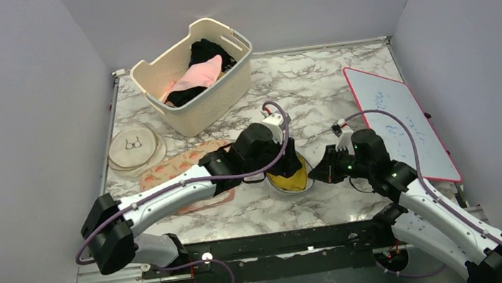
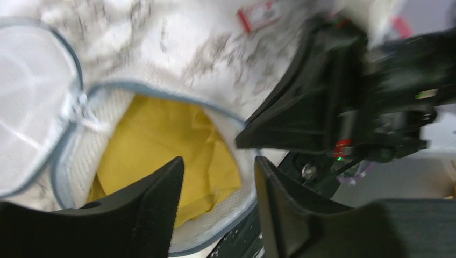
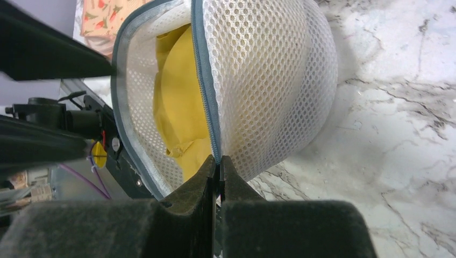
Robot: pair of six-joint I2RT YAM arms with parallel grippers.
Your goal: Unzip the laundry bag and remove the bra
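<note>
The bag sits on the marble table, close to the front edge and right between the two arms. It is gaping open: the zip rim is parted and a yellow bra is bunched inside. The right claw is pressed tight together, pinching the bag by that blue-grey rim at the edge of the mouth, with the white mesh bulging away beyond it. The left claw is spread wide over the opening, and yellow cloth shows in the gap between its fingers. That wrist's picture is smeared, so I can't say whether either finger is touching the mesh.

A flat peach pouch lies just left of the bag, partly under the left arm. A cream disc lies past it at the table's left edge. A basket of pink and black clothes stands at the back left. A red-framed whiteboard lies along the right side.
</note>
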